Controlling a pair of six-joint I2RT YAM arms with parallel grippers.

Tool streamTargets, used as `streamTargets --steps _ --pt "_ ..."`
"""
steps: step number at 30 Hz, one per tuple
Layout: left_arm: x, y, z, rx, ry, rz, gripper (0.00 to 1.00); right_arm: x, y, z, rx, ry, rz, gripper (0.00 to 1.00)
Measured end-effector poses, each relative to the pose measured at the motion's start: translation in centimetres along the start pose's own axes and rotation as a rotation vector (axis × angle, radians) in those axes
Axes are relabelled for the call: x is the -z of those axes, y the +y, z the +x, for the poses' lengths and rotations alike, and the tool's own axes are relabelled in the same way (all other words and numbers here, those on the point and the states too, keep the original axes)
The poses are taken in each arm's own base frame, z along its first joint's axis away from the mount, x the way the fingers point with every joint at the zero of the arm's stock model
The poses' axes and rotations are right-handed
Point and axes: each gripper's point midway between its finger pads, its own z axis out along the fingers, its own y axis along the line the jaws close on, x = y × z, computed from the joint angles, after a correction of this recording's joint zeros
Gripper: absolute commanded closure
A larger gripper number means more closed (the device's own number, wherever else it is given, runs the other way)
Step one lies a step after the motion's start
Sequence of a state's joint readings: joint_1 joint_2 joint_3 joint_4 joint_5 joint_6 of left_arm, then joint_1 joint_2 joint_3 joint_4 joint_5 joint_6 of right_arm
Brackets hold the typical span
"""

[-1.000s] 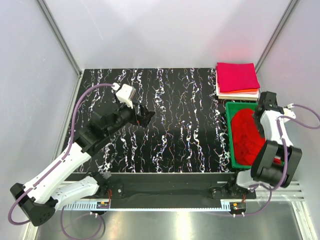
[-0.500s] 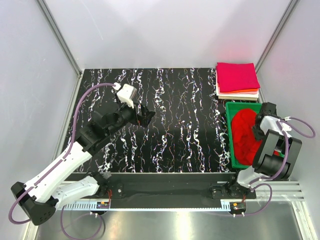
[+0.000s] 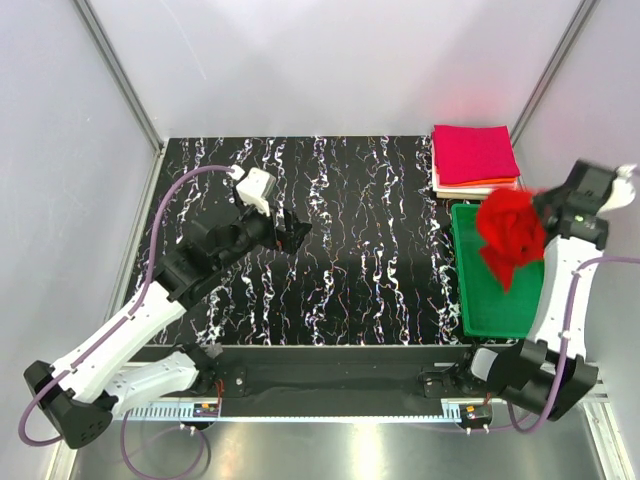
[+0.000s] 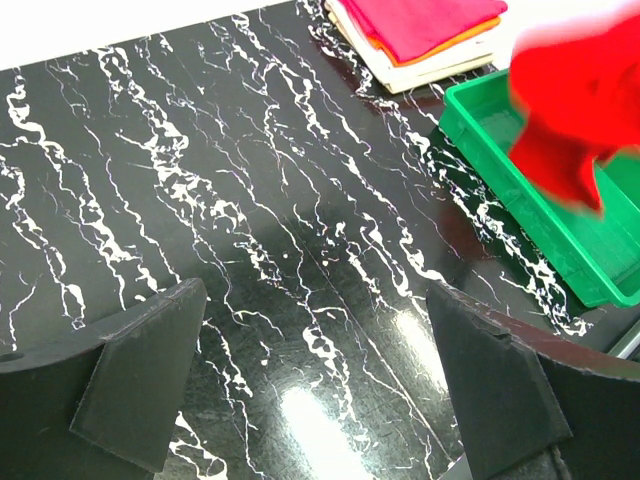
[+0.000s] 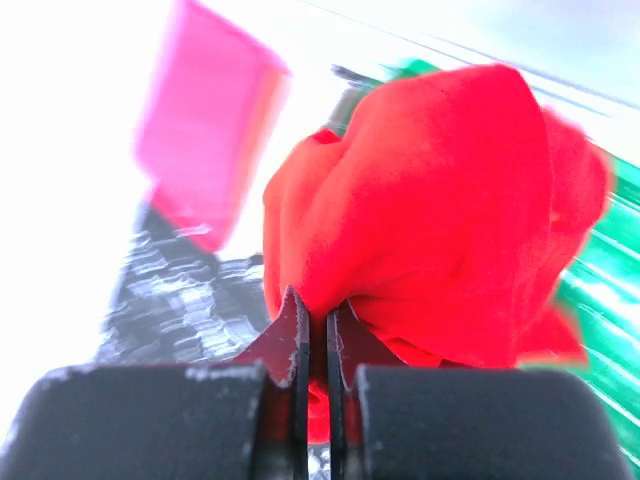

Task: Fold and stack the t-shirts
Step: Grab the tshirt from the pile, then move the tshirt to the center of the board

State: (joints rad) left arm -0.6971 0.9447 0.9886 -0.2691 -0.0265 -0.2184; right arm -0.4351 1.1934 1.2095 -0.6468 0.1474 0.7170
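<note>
Above the green tray (image 3: 500, 318), the red t-shirt (image 3: 510, 232) is held off the tray floor as a bunched, hanging mass, with a loose point of cloth trailing down at its near side. A fold of the fabric is pinched between the fingers of the right gripper (image 5: 317, 325). In the right wrist view, these fingers are pressed together on the cloth with only a thin slit between them. The shirt is positioned over the far half of the tray, and the right arm is raised behind it at the right side of the workspace.

Just beyond the far edge of the tray, at the far right corner of the table (image 3: 370, 200), the stack of folded t-shirts (image 3: 475, 155) is located. A magenta square lies on top, an orange layer is visible under it, and white cloth is at the bottom.

Well apart from the shirt, the left gripper (image 4: 320, 370) is held above the left-centre area of the black, white-veined table. Its fingers are spread wide, and the table surface is seen between them.
</note>
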Motion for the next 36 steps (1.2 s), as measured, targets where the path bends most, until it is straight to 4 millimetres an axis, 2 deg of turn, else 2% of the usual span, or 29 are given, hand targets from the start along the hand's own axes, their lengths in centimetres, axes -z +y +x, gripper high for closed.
streamTargets --steps 4,6,9,11,14,16,18,19,21,24,25,26,28,30,31,33,36 --pt "-0.1 0.1 0.1 0.003 0.004 -0.005 0.01 6.2 7.6 -3.9 0.031 -0.016 -0.302 1.00" --pt "0.0 0.2 0.0 0.003 -0.001 -0.011 0.01 9.0 10.5 -4.6 0.051 0.000 -0.429 1.00" --pt "0.3 0.4 -0.3 0.003 -0.013 -0.023 0.01 13.3 14.7 -4.4 0.101 0.048 -0.611 1.00" --pt "0.4 0.5 -0.5 0.004 -0.021 -0.031 0.01 15.9 17.2 -3.3 0.144 0.091 -0.717 1.00" --pt "0.6 0.7 -0.7 0.004 -0.023 -0.046 0.01 19.5 21.0 0.2 0.216 0.205 -0.875 1.00" --pt "0.8 1.1 -0.8 0.004 -0.021 -0.065 0.01 20.4 22.2 2.6 0.246 0.280 -0.922 1.00" --pt "0.9 1.4 -0.9 0.012 -0.016 -0.090 0.01 20.8 23.2 6.2 0.285 0.379 -0.949 1.00" --pt "1.0 1.6 -1.0 0.017 -0.014 -0.105 0.01 20.4 23.5 8.0 0.302 0.418 -0.943 1.00" --pt "1.4 1.9 -1.1 0.033 -0.004 -0.130 0.01 19.6 23.7 12.9 0.354 0.523 -0.922 0.98" --pt "2.1 2.2 -0.8 0.065 0.011 -0.155 0.01 18.0 22.6 21.1 0.452 0.676 -0.841 0.76" --pt "2.5 2.3 -0.6 0.078 0.017 -0.161 0.01 17.2 21.8 23.9 0.489 0.725 -0.800 0.63" --pt "2.8 2.4 -0.4 0.095 0.016 -0.165 0.01 16.5 20.7 26.8 0.526 0.780 -0.757 0.58" --pt "3.6 2.4 0.2 0.128 0.018 -0.167 0.01 14.8 18.3 30.8 0.586 0.862 -0.664 0.48" --pt "3.8 2.4 1.4 0.166 0.039 -0.164 0.01 12.6 16.4 32.5 0.627 0.876 -0.566 0.46" --pt "3.8 2.4 2.0 0.179 0.051 -0.165 0.01 11.9 15.7 32.6 0.640 0.867 -0.527 0.46" --pt "3.2 2.3 3.9 0.215 0.101 -0.164 0.03 10.1 14.3 31.7 0.662 0.797 -0.435 0.46" --pt "1.6 2.2 7.5 0.259 0.210 -0.170 0.05 9.0 12.4 29.8 0.643 0.702 -0.356 0.47"
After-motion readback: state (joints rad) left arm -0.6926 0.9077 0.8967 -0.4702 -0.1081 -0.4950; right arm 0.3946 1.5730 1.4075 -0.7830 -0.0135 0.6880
